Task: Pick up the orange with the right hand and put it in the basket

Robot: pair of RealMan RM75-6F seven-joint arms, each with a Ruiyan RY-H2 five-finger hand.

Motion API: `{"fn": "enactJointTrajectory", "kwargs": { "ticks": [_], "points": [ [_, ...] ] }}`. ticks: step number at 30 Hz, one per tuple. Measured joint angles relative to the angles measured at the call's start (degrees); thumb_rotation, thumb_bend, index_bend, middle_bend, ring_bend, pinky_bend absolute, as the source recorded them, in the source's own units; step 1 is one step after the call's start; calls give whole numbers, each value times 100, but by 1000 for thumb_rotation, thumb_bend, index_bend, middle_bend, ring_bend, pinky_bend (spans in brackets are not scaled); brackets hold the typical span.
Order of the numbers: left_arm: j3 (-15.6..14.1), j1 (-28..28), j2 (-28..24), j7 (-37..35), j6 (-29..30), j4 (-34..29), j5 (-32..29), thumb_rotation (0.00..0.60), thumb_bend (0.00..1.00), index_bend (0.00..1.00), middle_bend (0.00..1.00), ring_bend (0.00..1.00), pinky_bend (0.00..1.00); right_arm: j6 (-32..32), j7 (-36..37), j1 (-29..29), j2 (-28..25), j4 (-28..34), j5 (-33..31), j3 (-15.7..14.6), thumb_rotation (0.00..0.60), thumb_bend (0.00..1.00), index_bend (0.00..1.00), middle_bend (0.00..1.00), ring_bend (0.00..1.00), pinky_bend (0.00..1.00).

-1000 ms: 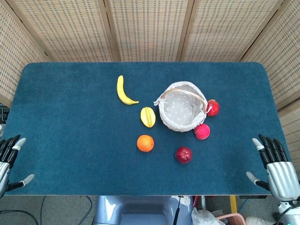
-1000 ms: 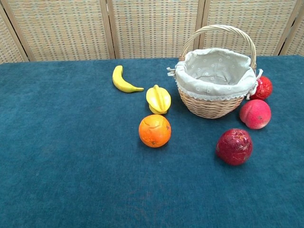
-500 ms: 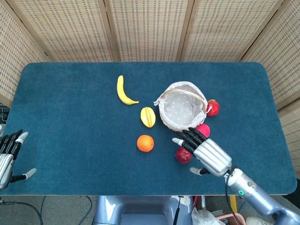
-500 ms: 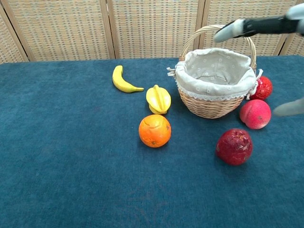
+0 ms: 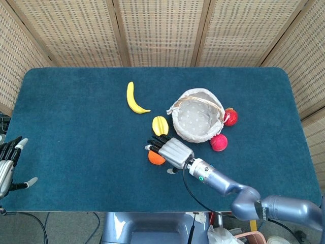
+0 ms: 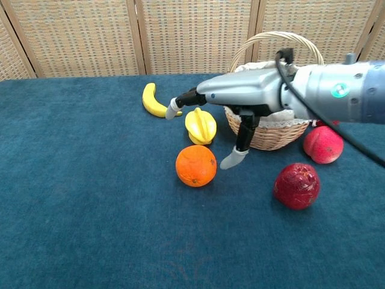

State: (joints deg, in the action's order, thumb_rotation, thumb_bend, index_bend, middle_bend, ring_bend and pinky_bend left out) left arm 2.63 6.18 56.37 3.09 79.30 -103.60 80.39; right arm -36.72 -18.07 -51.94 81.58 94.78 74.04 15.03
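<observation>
Over orange point(image 5: 156, 158) — right hand point(image 5: 170, 151) moved in from basket point(image 5: 179, 124) side, fingers spread.

No text, label, brand or number can be read in either view; nothing legible is shown.

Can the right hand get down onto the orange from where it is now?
Probably yes. The right hand hovers open just above the orange, fingers spread, with nothing between them. The starfruit and basket sit close behind but leave the orange's top and front free.
</observation>
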Motion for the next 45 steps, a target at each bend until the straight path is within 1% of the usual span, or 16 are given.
{"fn": "enactJointTrajectory", "kwargs": {
  "ticks": [7, 10, 12, 15, 17, 18, 20, 22, 25, 28, 29, 32, 35, 38, 43, 45],
  "points": [
    [36, 61, 9, -4, -119, 37, -149, 600, 0, 0, 0, 0, 0, 87, -1028, -607, 783, -710, -1274, -121, 600, 0, 142, 89, 4, 153],
    [51, 79, 0, -36, -160, 56, -213, 600, 0, 0, 0, 0, 0, 73, -1399, -812, 948, -888, -1790, -260, 600, 0, 154, 98, 4, 162],
    [63, 93, -4, -54, -188, 72, -256, 600, 0, 0, 0, 0, 0, 58, -1693, -957, 1006, -957, -2155, -417, 600, 0, 159, 108, 8, 187],
    [70, 117, -7, -58, -230, 78, -293, 600, 0, 0, 0, 0, 0, -38, -2167, -1172, 1081, -1027, -2634, -671, 600, 15, 223, 188, 79, 305],
    [64, 122, -7, -55, -235, 74, -288, 600, 0, 0, 0, 0, 0, -181, -2373, -1280, 1150, -1056, -2904, -787, 600, 94, 337, 301, 200, 437],
    [61, 124, -7, -54, -235, 69, -283, 600, 0, 0, 0, 0, 0, -246, -2396, -1298, 1172, -1065, -2965, -806, 600, 131, 374, 340, 246, 481],
    [60, 127, -10, -52, -233, 60, -283, 600, 0, 0, 0, 0, 0, -352, -2349, -1298, 1220, -1086, -2916, -819, 600, 224, 441, 424, 341, 561],
    [56, 127, -10, -46, -229, 58, -284, 600, 0, 0, 0, 0, 0, -440, -2214, -1269, 1243, -1084, -2700, -815, 600, 261, 458, 445, 363, 576],
    [45, 126, -8, -35, -227, 55, -277, 600, 0, 0, 0, 0, 0, -594, -1812, -1183, 1221, -1001, -2143, -777, 600, 272, 461, 449, 367, 579],
    [24, 123, -7, -27, -223, 51, -248, 600, 0, 0, 0, 0, 0, -823, -1288, -1062, 1059, -752, -1510, -667, 600, 272, 462, 451, 367, 579],
    [19, 119, -8, -25, -214, 46, -237, 600, 0, 0, 0, 0, 0, -943, -1074, -1006, 932, -600, -1283, -600, 600, 272, 462, 450, 367, 579],
    [-1, 105, -7, -23, -181, 38, -196, 600, 0, 0, 0, 0, 0, -1220, -711, -867, 494, -248, -972, -398, 600, 280, 462, 451, 367, 579],
    [-9, 103, -6, -54, -190, 46, -199, 600, 0, 0, 0, 0, 0, -1505, -570, -730, 18, -72, -914, -165, 600, 297, 462, 450, 367, 579],
    [-4, 104, -13, -80, -191, 50, -208, 600, 0, 0, 0, 0, 0, -1633, -546, -620, -291, -96, -1039, 5, 600, 299, 462, 451, 367, 579],
    [-8, 97, -18, -100, -172, 57, -198, 600, 0, 0, 0, 0, 0, -1548, -660, -515, -438, -493, -1392, -82, 600, 299, 462, 448, 367, 569],
    [-1, 108, -18, -92, -183, 53, -209, 600, 0, 0, 0, 0, 0, -1433, -706, -485, -483, -587, -1462, -181, 600, 260, 425, 371, 291, 460]
  ]
}}
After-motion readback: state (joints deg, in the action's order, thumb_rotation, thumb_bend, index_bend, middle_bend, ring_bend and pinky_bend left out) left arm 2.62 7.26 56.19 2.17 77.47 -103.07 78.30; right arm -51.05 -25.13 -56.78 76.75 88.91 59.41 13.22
